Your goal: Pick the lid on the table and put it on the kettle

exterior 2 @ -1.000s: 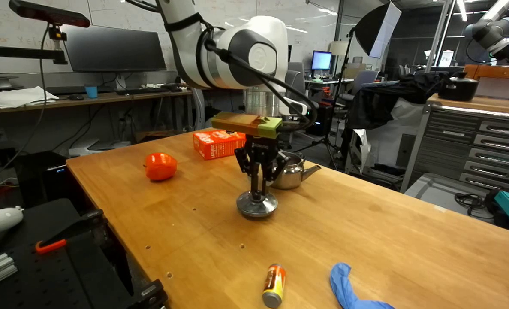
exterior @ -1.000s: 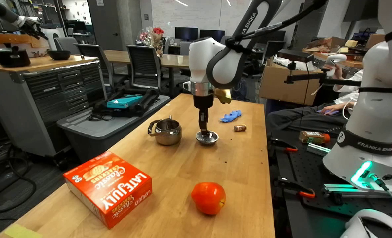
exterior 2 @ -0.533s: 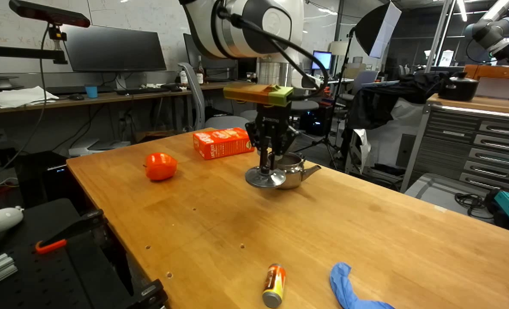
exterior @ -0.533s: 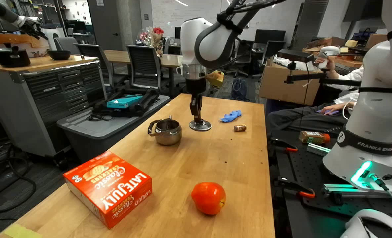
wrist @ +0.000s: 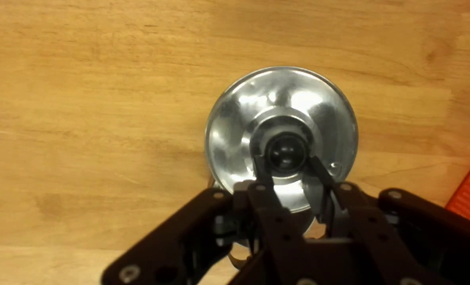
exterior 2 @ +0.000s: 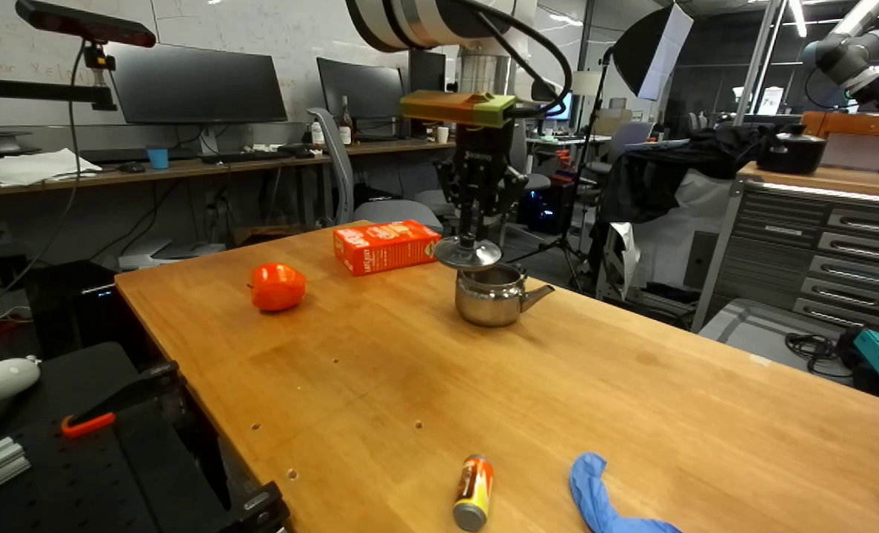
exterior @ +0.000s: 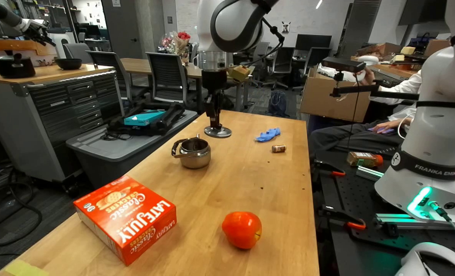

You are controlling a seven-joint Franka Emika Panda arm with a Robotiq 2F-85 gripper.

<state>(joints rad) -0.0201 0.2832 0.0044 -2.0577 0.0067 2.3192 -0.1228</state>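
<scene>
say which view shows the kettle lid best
The wrist view: it looks down on the kettle lid, showing its round top and dark knob, though the gripper hides part. Both exterior views show it small and oblique, knob indistinct.

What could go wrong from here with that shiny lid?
The lid hangs by its small knob, pinched in the gripper, so it might slip or tilt. It is also off to one side of the open kettle; lowered straight down from here, it would probably miss.
</scene>
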